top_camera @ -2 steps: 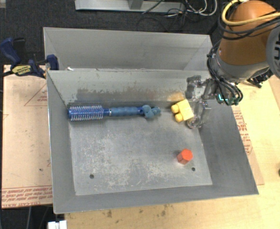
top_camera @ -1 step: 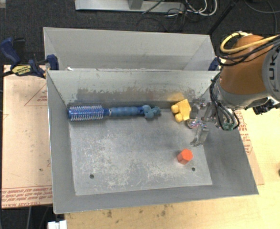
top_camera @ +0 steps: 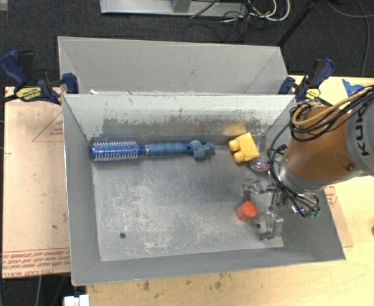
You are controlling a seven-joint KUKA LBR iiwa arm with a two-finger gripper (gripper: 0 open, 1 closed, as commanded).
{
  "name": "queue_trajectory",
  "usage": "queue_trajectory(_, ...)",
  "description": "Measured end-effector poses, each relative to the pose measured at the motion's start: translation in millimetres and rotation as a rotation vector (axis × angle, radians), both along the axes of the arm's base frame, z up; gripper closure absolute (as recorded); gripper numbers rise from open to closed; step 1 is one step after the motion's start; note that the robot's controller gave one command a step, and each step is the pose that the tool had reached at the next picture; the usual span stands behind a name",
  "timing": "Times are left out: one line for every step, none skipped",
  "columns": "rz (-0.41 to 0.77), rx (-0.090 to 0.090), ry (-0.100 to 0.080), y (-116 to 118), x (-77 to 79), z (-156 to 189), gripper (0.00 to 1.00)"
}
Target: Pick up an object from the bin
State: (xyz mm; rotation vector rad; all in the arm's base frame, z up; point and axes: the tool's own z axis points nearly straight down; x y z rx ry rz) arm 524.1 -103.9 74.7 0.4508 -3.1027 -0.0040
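Claw (top_camera: 259, 210) spread open at four o'clock in the bin (top_camera: 174, 234); small red lump (top_camera: 246, 211) just beside, at its nine o'clock.

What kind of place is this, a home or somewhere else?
Probably a robotics laboratory: a robot arm's claw hangs in a grey metal bin, with loose cables on the dark floor.

Arm (top_camera: 367, 139) is brought in from the right, grey link with lettering seen at the edge. Wrist (top_camera: 293, 185) is angled down and to the left, sheathed in an orange cover (top_camera: 317, 153). Black cables (top_camera: 311, 115) are looped over the cover's top. Gripper (top_camera: 260, 209) is held low. Fingers (top_camera: 269, 228) are seen spread apart, one set farther back, one nearer the front.
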Motion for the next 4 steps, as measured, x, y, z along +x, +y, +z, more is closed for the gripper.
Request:
queue_trajectory(-0.009, 0.000, -0.009, 9.4, 13.0, -5.2, 0.00)
queue_trajectory(-0.009, -0.001, -0.008, 8.8, 12.7, -4.7, 1.00)
queue_trajectory(-0.009, -0.001, -0.009, 9.0, 12.8, -4.9, 0.00)
queue_trajectory(0.362, 0.001, -0.009, 33.3, -5.0, 23.0, 0.00)
